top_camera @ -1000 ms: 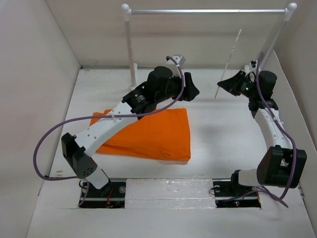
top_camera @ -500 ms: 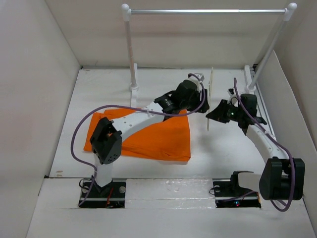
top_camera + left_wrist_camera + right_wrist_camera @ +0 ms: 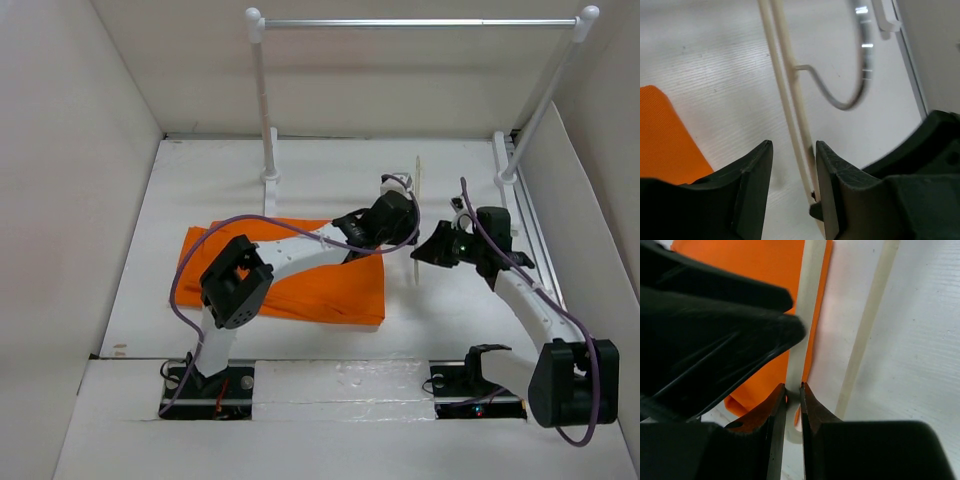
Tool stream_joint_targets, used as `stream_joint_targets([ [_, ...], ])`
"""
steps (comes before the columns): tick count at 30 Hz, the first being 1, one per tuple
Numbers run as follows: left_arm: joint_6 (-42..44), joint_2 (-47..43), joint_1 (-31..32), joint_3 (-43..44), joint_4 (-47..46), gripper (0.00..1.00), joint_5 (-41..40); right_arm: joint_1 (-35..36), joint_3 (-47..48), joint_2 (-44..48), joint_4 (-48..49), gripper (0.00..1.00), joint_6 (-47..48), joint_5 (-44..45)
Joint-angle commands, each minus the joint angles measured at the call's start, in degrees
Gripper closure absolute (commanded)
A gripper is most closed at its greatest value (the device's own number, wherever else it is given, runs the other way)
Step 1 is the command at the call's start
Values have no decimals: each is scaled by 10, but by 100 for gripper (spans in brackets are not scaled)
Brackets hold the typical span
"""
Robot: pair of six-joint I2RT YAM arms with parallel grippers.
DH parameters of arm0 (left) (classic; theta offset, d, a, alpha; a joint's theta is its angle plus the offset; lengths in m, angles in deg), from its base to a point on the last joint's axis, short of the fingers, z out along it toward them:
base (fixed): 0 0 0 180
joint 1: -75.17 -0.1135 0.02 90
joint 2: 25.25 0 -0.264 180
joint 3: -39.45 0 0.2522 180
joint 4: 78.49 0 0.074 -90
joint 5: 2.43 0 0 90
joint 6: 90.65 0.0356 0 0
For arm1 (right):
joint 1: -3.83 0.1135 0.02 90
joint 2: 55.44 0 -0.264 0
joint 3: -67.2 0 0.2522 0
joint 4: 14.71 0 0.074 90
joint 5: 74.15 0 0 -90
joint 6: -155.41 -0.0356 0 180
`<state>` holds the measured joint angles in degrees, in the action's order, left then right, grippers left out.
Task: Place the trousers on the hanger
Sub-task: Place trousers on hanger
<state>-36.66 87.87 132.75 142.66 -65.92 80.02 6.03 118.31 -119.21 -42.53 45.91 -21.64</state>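
Lowering the hanger (image 3: 418,180) beside the trousers (image 3: 330,285), I kept the right gripper (image 3: 792,388) pinching it | left gripper (image 3: 793,146) narrowed around its bar, still spread | trousers lay unthreaded.

My right gripper (image 3: 793,390) has carried the hanger (image 3: 418,178) from up near the right end of the rack (image 3: 420,22) down to mid-table (image 3: 330,170). My left gripper (image 3: 792,150) has swung over to meet it, jaws narrowed, now either side of 1 hanger arm

White arm links (image 3: 300,255), black joints (image 3: 236,293), purple cables (image 3: 176,290)
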Motion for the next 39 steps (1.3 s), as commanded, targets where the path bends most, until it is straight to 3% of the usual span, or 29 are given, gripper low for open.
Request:
stream_joint_targets([
  [1,-26,0,-3,-20,-37,65,-38,14,-7,27,7,86,5,-1],
  [3,-31,6,2,-20,-44,65,-33,19,-12,30,4,86,3,-4],
  [6,-45,18,8,-25,-51,76,-47,30,-26,50,-4,86,-8,0],
  [9,-55,19,8,-32,-55,78,-41,30,-36,65,-14,86,-9,4],
  [12,-66,16,8,-52,-67,99,-33,43,-49,80,-34,86,-9,7],
  [14,-71,12,8,-67,-64,100,-30,48,-58,95,-46,85,-13,14],
  [17,-87,-14,8,-130,-94,100,-16,55,-71,147,-81,72,-26,22],
  [18,-94,-25,8,-152,-108,100,-12,55,-73,162,-109,59,-24,26],
  [21,-127,-77,8,-233,-161,100,5,55,-66,212,-170,40,-15,30],
  [24,-143,-94,8,-277,-184,100,13,55,-43,253,-215,33,-6,45],
  [26,-154,-109,13,-309,-199,100,12,55,-25,267,-228,33,-4,59],
  [28,-174,-135,18,-338,-217,100,13,61,-19,268,-229,50,3,70],
  [29,-182,-145,18,-369,-240,100,13,62,-24,262,-218,66,0,73],
  [30,-192,-164,18,-385,-251,100,13,67,-27,258,-187,90,-6,73],
  [31,-207,-175,24,-399,-260,100,9,67,-30,248,-167,97,-5,72],
  [34,-223,-189,39,-426,-267,100,-33,85,-39,197,-88,100,-5,73],
  [36,-232,-176,45,-423,-266,100,-51,93,-53,138,-15,92,1,64],
  [39,-266,-158,45,-416,-261,100,-74,99,-45,34,17,83,48,58],
])
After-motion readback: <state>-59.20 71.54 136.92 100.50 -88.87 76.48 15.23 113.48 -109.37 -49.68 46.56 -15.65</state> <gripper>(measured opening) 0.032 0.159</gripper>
